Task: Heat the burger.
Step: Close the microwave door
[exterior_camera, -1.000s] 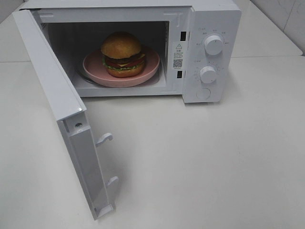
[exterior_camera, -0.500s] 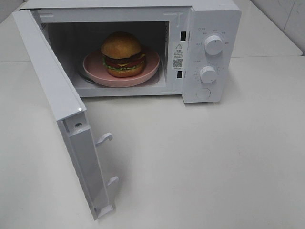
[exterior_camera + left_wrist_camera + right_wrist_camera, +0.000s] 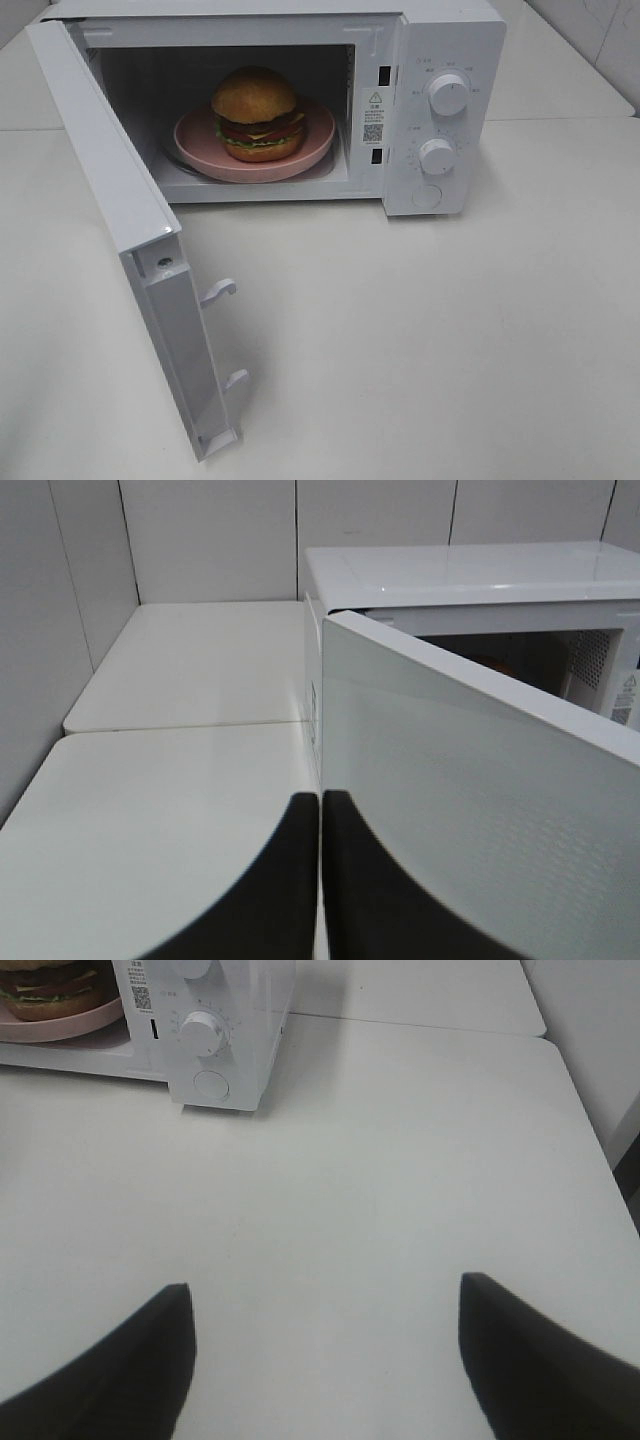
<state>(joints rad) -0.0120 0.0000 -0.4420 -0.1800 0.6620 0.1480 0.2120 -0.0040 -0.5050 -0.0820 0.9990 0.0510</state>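
Nothing has moved since: the burger [image 3: 255, 112] sits on the pink plate [image 3: 318, 142] inside the microwave [image 3: 480, 50], whose door [image 3: 110, 190] needs swinging shut next (left gripper [image 3: 320, 798] near it seemingly closed and empty, right gripper [image 3: 325, 1285] spread wide, empty).

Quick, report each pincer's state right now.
Left pincer: closed, nothing between its fingers.
Right pincer: open wide, holding nothing.
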